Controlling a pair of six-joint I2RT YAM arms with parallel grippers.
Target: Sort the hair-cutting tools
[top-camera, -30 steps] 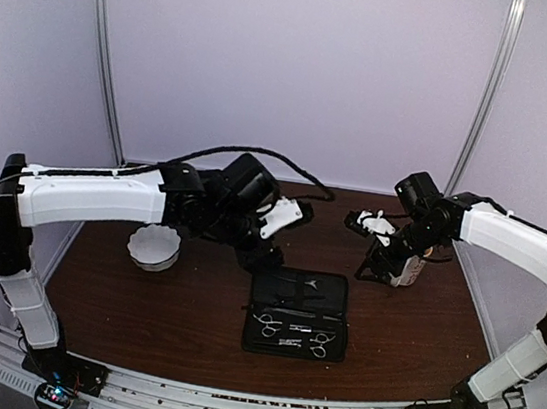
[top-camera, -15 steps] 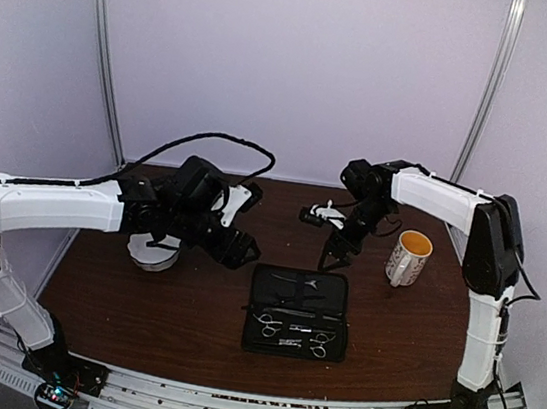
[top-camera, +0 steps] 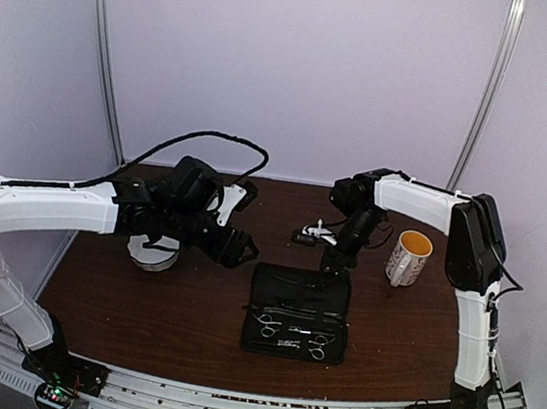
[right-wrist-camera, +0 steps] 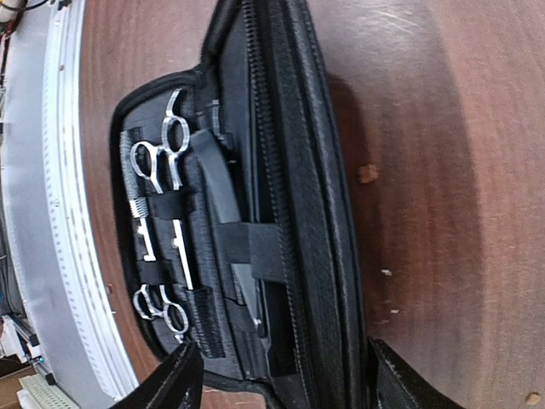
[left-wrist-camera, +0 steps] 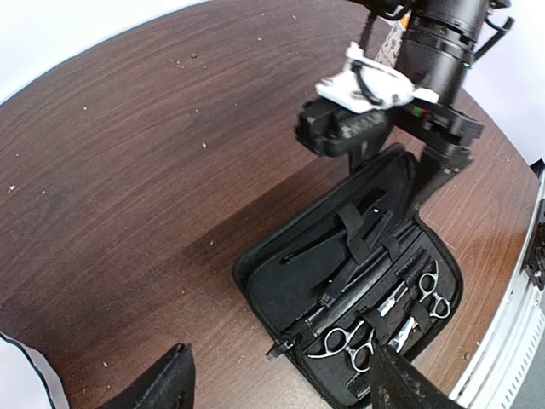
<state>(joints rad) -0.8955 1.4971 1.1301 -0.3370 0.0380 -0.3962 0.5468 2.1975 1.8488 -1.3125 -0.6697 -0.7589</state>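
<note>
The flat black zip case (top-camera: 297, 312) lies open near the table's front. Two silver scissors with ring handles sit strapped in its near half, one on the left (top-camera: 266, 323) and one on the right (top-camera: 319, 344). They also show in the left wrist view (left-wrist-camera: 345, 345) and the right wrist view (right-wrist-camera: 162, 158). A narrow black piece (right-wrist-camera: 223, 196) lies under a strap in the case. My left gripper (top-camera: 237, 250) is open and empty, left of the case's far corner. My right gripper (top-camera: 332, 265) is open and empty, pointing down at the case's far right edge.
A white fluted bowl (top-camera: 153, 253) stands at the left, partly under my left arm. A yellow-lined mug (top-camera: 409, 258) stands at the right. The small white and black camera mount on my right arm shows behind the case. The bowl's rim shows in the left wrist view (left-wrist-camera: 21, 375).
My right arm has swung left from the mug to the case's far edge. My left arm has drawn back left, toward the bowl. The case and scissors have not moved.
</note>
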